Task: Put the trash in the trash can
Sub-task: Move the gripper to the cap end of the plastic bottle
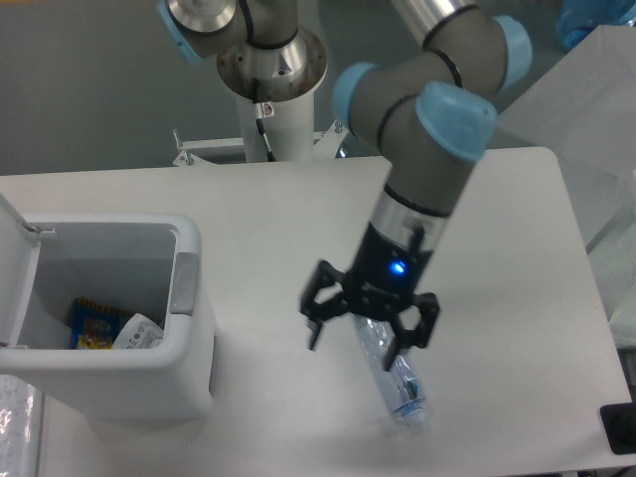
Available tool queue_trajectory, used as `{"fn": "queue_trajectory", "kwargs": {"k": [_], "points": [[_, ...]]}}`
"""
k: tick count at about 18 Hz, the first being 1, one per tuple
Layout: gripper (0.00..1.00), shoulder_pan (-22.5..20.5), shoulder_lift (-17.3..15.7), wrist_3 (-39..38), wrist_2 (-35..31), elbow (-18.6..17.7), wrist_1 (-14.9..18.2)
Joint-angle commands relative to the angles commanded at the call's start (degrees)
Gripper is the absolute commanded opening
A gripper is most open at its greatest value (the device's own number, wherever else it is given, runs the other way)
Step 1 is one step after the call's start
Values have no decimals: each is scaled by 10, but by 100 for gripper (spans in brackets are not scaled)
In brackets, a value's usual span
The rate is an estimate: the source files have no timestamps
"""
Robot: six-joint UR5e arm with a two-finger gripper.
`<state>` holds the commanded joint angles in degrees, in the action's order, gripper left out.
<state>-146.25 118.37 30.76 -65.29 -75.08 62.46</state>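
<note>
step in hand: the arm is going after the next piece of trash, with the gripper (360, 348) hanging over the bottle (391, 369) and nothing in its grasp.
fingers: they are standing spread wide, one finger (315, 326) pointing down on the bin side of the bottle, the other reaching across the bottle's upper half; they are holding nothing.
bottle: it is lying on the white table (517, 248), crushed and bluish, running on a slant with its white cap (412, 417) toward the near edge; its upper end is hidden behind the gripper.
contact: whether the fingers are touching the plastic or hovering above it cannot be told from this single view.
tissue: a small white crumpled piece (137, 329) is sitting inside the bin, beside a blue and yellow packet (91, 323).
trash can: the white bin (119, 373) is standing at the left of the table, well apart from the bottle, with its lid (12, 263) swung up and its mouth open.
progress: judging by this, two pieces are already in and the bottle is still to go, so the task looks more than half done.
next move: the arm probably needs to lower until the fingers straddle the bottle's width, close on it, then lift and carry it left over the open bin.
risk: the crushed plastic may flex or slide out if it is pinched near one end.
</note>
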Motion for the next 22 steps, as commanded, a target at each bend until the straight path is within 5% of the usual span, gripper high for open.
{"fn": "queue_trajectory", "kwargs": {"k": [4, 14, 22], "points": [[100, 2, 53, -4, -48, 72, 84], [100, 32, 188, -61, -177, 231, 165], [100, 59, 220, -81, -249, 228, 162]]}}
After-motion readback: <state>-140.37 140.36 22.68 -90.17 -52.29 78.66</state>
